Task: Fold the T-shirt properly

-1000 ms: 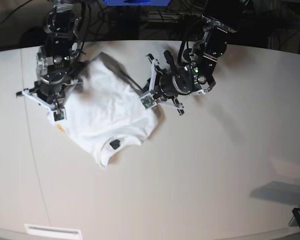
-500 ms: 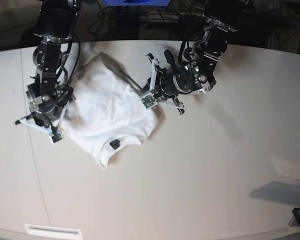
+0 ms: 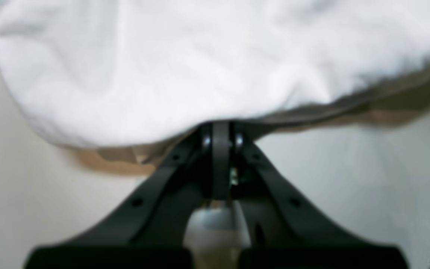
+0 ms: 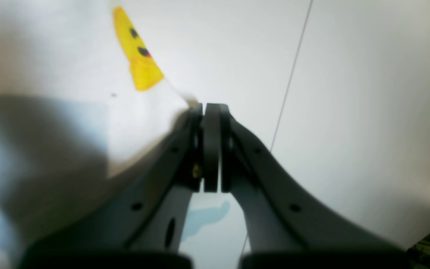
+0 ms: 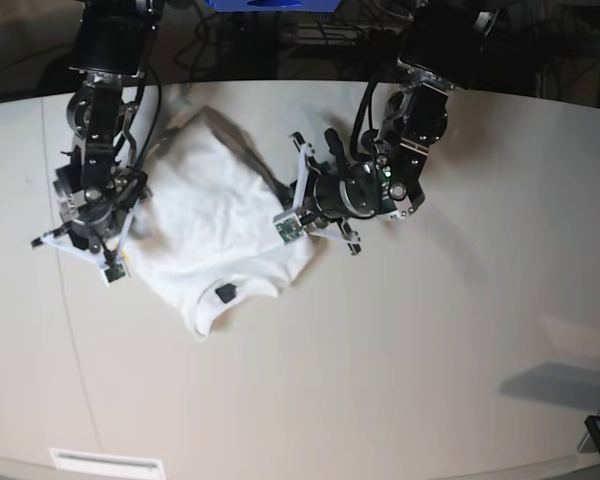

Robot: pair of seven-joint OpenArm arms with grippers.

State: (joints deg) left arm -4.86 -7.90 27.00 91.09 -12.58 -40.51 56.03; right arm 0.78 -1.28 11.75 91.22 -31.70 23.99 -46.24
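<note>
T-shirt (image 5: 218, 232), white and lying back-up with its small dark neck label (image 5: 222, 294) at the near edge, sits on the far left part of the pale desk (image 5: 400, 350), already gathered into a rough, lopsided shape with both sides turned in. A yellow scrap of the print (image 4: 139, 63) shows at its left edge in the right wrist view. The right hand (image 5: 108, 262), at that left edge, is fully closed and appears to pinch the fabric. The left hand (image 5: 290, 222), at the shirt's right edge, is closed too, with cloth bunched against its tips (image 3: 220, 134). I judge the fold partly done: edges are uneven, and squaring and a final fold remain.
</note>
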